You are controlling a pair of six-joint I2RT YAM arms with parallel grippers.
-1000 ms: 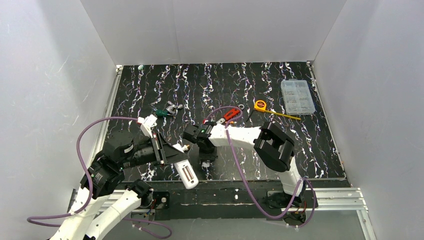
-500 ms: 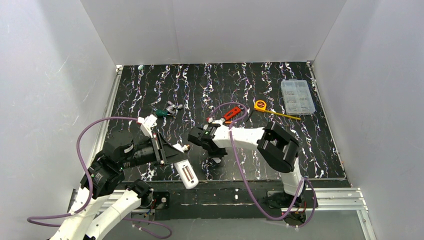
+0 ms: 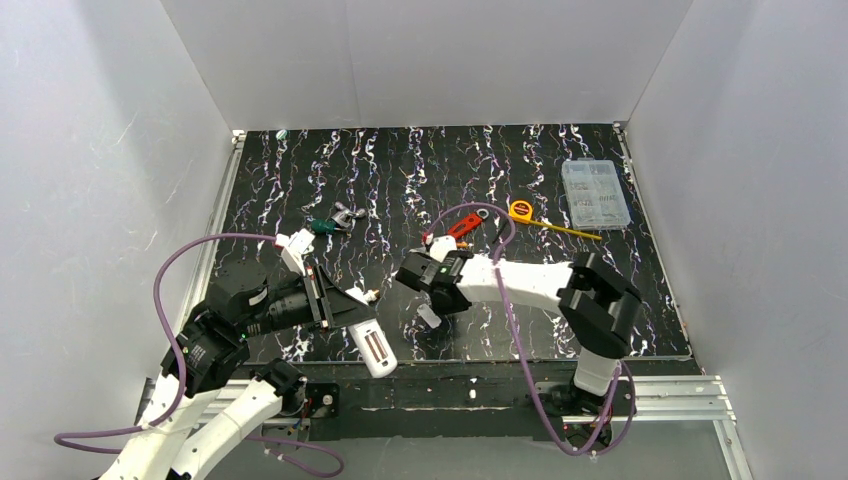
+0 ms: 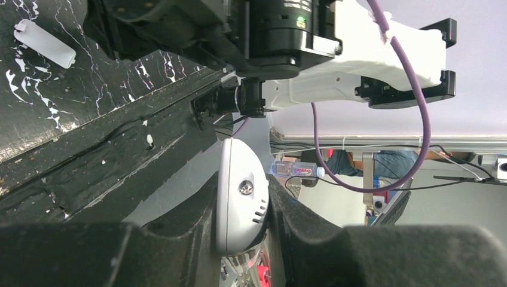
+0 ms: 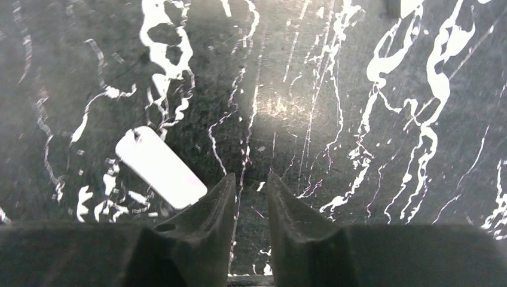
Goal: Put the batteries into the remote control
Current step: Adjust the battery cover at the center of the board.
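Observation:
My left gripper [image 3: 352, 312] is shut on the white remote control [image 3: 372, 347] and holds it tilted over the table's near edge. In the left wrist view the remote's rounded end [image 4: 241, 200] sits clamped between the fingers of the left gripper [image 4: 242, 197]. My right gripper [image 3: 432, 300] hovers just right of the remote; its jaws stand slightly apart and empty [image 5: 249, 179]. A small flat white cover piece [image 5: 160, 167] lies on the mat by its left finger, and also shows in the top view [image 3: 429, 316]. I cannot make out any batteries.
A red-handled wrench [image 3: 462, 227], a yellow tape measure [image 3: 520, 210] and a clear parts box [image 3: 595, 193] lie at the back right. A green-handled tool [image 3: 330, 224] lies behind the left arm. The mat's front edge [image 3: 480, 358] is close to both grippers.
My right gripper has moved right and a little back from the remote, its elbow swinging right. The white cover piece now lies uncovered on the mat. The left arm has stayed still.

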